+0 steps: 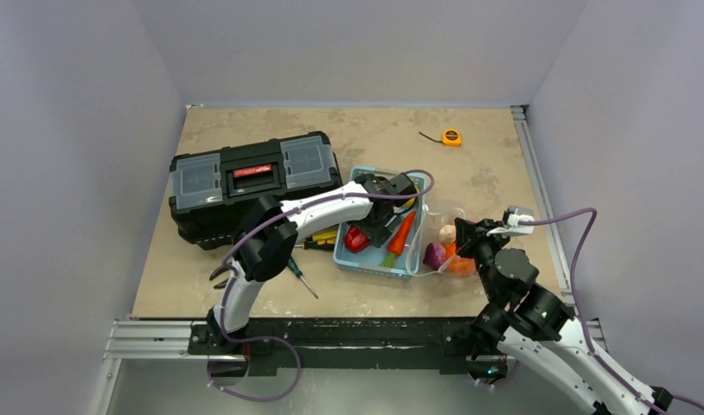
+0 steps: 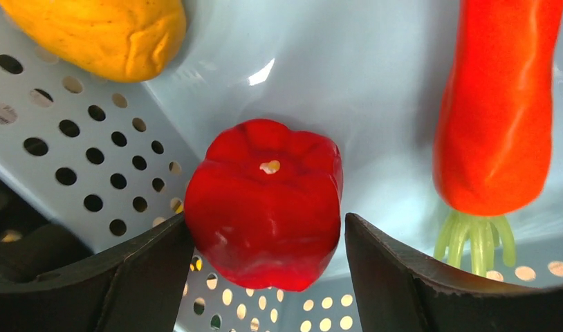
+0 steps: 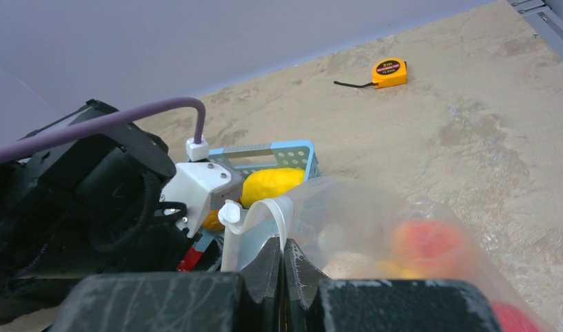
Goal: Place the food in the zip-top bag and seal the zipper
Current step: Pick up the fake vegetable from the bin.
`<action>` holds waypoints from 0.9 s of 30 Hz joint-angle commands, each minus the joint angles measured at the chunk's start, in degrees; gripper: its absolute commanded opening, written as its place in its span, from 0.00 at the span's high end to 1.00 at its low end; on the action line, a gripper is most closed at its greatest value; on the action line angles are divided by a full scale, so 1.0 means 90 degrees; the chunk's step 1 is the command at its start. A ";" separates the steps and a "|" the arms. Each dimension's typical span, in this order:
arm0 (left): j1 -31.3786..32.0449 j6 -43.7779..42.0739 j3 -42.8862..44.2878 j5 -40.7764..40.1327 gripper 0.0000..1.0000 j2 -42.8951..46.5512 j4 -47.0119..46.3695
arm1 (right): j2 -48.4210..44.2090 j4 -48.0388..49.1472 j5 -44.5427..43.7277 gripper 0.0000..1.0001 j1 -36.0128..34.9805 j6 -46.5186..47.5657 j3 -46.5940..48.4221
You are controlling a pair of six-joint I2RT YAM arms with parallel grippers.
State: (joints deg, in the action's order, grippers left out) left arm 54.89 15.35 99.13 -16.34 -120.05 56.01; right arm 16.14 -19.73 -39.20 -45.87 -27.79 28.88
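Note:
The light blue basket [image 1: 376, 264] holds a red pepper [image 1: 356, 239], an orange carrot [image 1: 401, 233] and a yellow piece [image 2: 106, 34]. My left gripper [image 1: 379, 216] reaches down into it. In the left wrist view it [image 2: 265, 220] is open, its fingers on either side of the pepper [image 2: 265, 207], with the carrot [image 2: 496, 117] to the right. The clear zip-top bag [image 1: 452, 242] lies right of the basket and holds purple, orange and pale pieces. My right gripper [image 3: 283, 245] is shut on the bag's whitish zipper strip [image 3: 265, 211] and holds the mouth up.
A black toolbox [image 1: 245, 181] stands left of the basket, with a screwdriver [image 1: 301, 278] in front of it. An orange tape measure [image 1: 451, 137] lies at the back right. The left arm's wrist crowds the bag's mouth in the right wrist view.

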 commanded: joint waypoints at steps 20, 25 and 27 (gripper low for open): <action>-0.0493 -0.0015 0.1450 0.1764 0.51 -0.0901 -0.1334 | -0.0076 0.0246 -0.0007 1.00 -0.0040 0.0051 0.0029; -0.0663 0.0339 0.2100 0.2393 0.51 -0.1340 -0.1649 | -0.0144 0.0254 -0.0001 1.00 -0.0040 0.0057 0.0013; -0.0783 0.0519 0.2388 0.2662 0.51 -0.1571 -0.1767 | -0.0118 0.0257 0.0000 1.00 -0.0043 0.0055 0.0018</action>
State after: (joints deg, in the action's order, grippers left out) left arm 49.43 16.47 114.50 0.97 -131.09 44.84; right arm 15.55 -19.70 -39.27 -45.87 -27.79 28.84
